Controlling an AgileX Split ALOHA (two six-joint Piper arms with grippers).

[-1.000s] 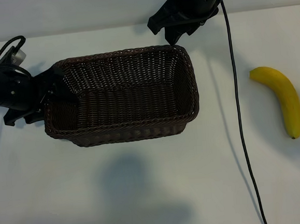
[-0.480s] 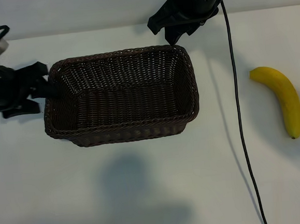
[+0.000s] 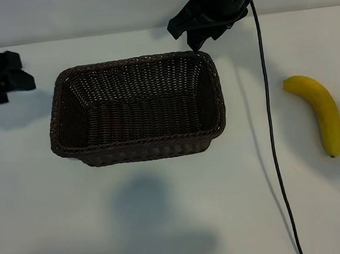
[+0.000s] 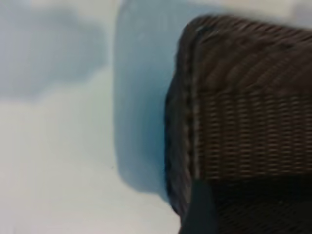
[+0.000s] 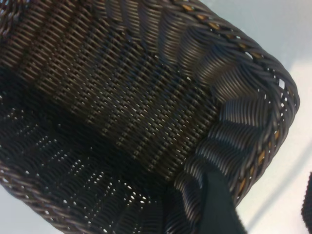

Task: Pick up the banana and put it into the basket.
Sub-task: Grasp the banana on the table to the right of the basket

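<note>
The banana (image 3: 320, 110) lies on the white table at the far right, bright yellow and curved, well apart from both grippers. The dark brown woven basket (image 3: 214, 88) stands in the middle with nothing inside it. My right gripper (image 3: 198, 41) hangs at the basket's back right corner. In the right wrist view (image 5: 263, 197) its jaws stand part open above the braided rim (image 5: 253, 122), one finger (image 5: 217, 207) on the inner side, the other outside with table showing between. My left gripper (image 3: 19, 71) is open at the far left, clear of the basket (image 4: 243, 122).
A black cable (image 3: 270, 125) runs from the right arm down across the table between the basket and the banana. Bare white table (image 3: 165, 221) lies in front of the basket and around the banana.
My left gripper has pulled away leftwards from the basket's left rim, which it was astride, and now stands clear of it. The basket, banana and right arm have not moved.
</note>
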